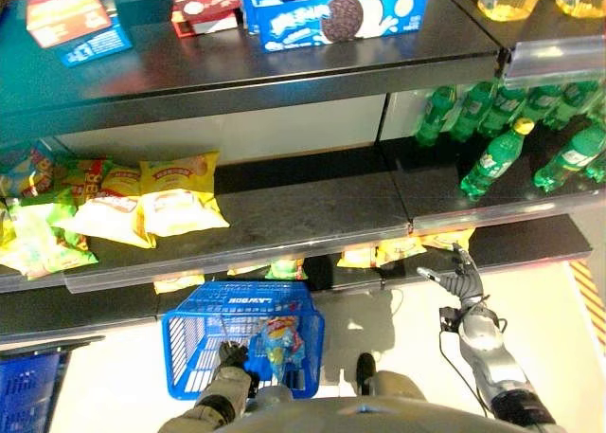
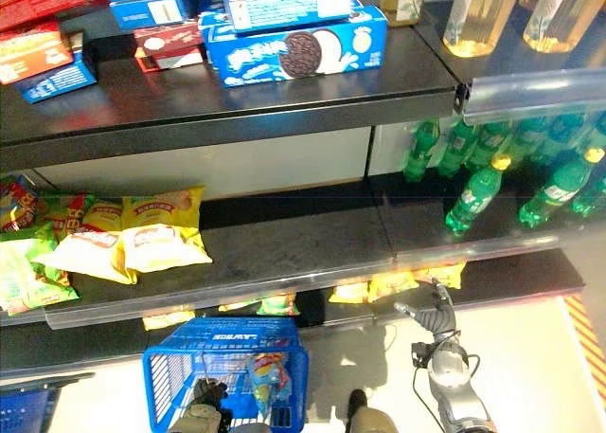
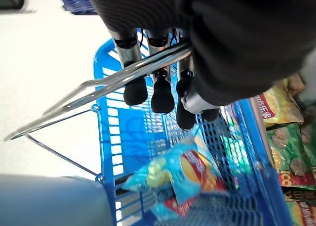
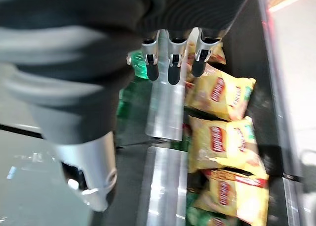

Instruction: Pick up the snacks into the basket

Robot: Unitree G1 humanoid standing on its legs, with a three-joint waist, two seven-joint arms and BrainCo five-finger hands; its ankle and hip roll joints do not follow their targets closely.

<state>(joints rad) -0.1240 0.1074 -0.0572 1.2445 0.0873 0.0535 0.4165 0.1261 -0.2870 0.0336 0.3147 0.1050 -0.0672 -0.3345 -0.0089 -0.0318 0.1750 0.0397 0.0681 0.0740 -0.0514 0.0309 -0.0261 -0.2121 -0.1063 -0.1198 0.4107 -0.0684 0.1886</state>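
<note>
**A:** Taking the blue basket (image 1: 189, 343) as the marker, what stood to go wrong, starting from its left?

**B:** The left hand (image 3: 155, 90) was curled round the basket's metal handle (image 3: 74, 100), which is thin and smooth. In my judgement the basket could tilt and tip out the blue snack bag (image 3: 185, 169) already lying inside.

**A:** And the other snacks?

**B:** Yellow snack bags (image 1: 175, 201) lay on the middle shelf (image 1: 303, 226) above and left of the basket. More yellow bags (image 4: 219, 137) lay on the bottom shelf, above and right of it. The right hand (image 1: 459, 279), well right of the basket, hung with fingers loosely extended and empty, near those bags.

**A:** Room to move?

**B:** Tight, I'd say. The middle shelf's front edge overhung the bottom bags, so a reach could knock against it. Bare floor (image 1: 379, 343) between basket and right hand gave open space.
</note>
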